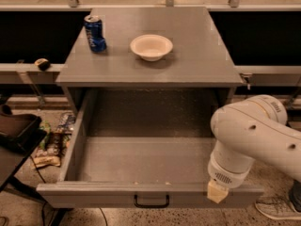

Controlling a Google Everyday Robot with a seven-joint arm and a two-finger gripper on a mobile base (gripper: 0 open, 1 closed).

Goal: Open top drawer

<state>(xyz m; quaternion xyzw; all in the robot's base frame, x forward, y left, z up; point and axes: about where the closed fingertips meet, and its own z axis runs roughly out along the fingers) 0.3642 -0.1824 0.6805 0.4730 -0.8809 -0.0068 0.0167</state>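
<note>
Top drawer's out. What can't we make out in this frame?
Camera view:
- gripper: in plain view, tan fingers at the top drawer front rim, right of the handle.
- Drawer's right front corner: behind the arm.
- Floor below the drawer: all but a strip cut off by the bottom edge.
- blue can: label too blurred to read.

You see top drawer [94, 195] grey, inside speckled grey — black bar handle [151, 202] at centre of front. Cabinet top [202, 55] same flat grey. Can [95, 33] blue, silver lid; bowl [151, 46] cream. Your arm [254, 135] white, dotted with few small dark holes. Gripper [217, 192] pale tan — sits at right end of drawer front. Floor [75, 216] speckled brown; wrappers [51, 147] mixed colours.
</note>
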